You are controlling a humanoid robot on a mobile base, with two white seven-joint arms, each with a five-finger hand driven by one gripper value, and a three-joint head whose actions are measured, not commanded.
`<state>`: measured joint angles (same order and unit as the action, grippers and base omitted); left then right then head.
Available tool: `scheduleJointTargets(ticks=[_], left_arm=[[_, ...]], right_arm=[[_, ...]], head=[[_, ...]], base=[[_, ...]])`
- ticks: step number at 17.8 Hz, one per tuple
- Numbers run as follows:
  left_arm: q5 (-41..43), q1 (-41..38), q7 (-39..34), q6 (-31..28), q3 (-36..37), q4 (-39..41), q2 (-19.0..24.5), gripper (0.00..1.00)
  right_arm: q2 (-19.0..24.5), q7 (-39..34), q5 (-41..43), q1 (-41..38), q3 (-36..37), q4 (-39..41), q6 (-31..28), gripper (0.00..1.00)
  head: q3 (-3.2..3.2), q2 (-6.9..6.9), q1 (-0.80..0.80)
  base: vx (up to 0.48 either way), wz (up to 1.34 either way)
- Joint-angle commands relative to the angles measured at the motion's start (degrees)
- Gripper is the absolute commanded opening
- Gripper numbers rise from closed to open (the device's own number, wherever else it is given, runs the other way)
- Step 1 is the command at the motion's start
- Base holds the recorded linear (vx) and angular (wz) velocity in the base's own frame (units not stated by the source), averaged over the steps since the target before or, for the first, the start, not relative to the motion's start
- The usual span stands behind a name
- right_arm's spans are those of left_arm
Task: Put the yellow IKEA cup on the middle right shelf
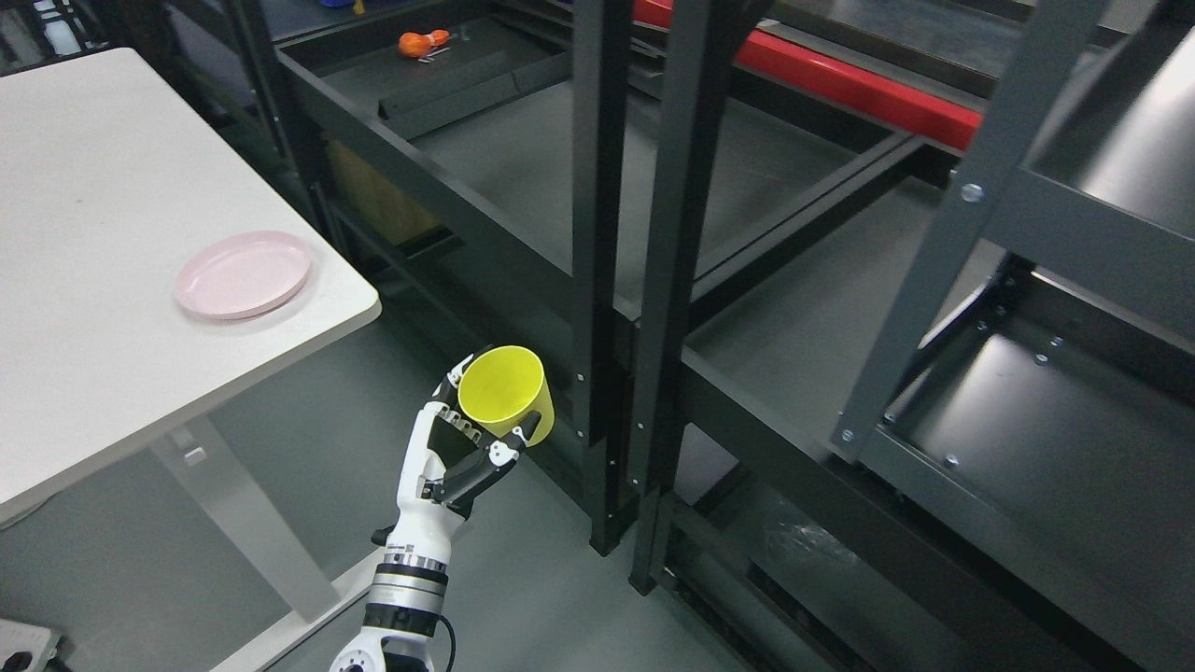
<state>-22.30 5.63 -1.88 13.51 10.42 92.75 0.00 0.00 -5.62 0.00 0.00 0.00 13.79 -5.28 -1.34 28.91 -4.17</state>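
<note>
My left hand (471, 431) rises from the bottom edge, left of the middle, and is shut on the yellow cup (509, 392). The cup is tilted, its open mouth turned toward the camera, and it hangs in the air over the grey floor. It is just left of the black shelf uprights (594, 280) and apart from them. The shelf boards (784, 317) to the right of the uprights are dark grey. My right arm does not show in this view.
A white table (112, 280) fills the left side, with a pink plate (244, 274) near its corner. An orange object (422, 42) lies on the far left shelf board. A red beam (840, 84) runs behind the racks. A second grey rack (1046, 392) stands at the right.
</note>
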Motion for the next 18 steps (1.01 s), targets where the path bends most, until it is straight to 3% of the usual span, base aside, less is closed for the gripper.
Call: scheduleJointTargets(ticks=[1,12,18], left_arm=[[-0.02,0.00,0.04,-0.06,0.56,-0.02,1.00,0.00],[0.06,0.61,0.30,1.17,3.89,0.07,1.00,0.00],[0.24,5.53,0.30,1.17,7.50,0.07,1.00,0.00]], right_arm=[[-1.00,12.30,1.41,-0.62,-0.97,0.01,0.00,0.99],[-1.00,12.30,1.41,-0.62,-0.97,0.01,0.00,0.99],[-1.00,12.30,1.41,-0.62,-0.97,0.01,0.00,0.99]], head=[[0.00,0.00,0.00],[0.00,-0.01,0.00],[0.00,-0.02,0.00]], base=[[-0.154,-0.53],[-0.129,-0.51],[-0.078,-0.50]])
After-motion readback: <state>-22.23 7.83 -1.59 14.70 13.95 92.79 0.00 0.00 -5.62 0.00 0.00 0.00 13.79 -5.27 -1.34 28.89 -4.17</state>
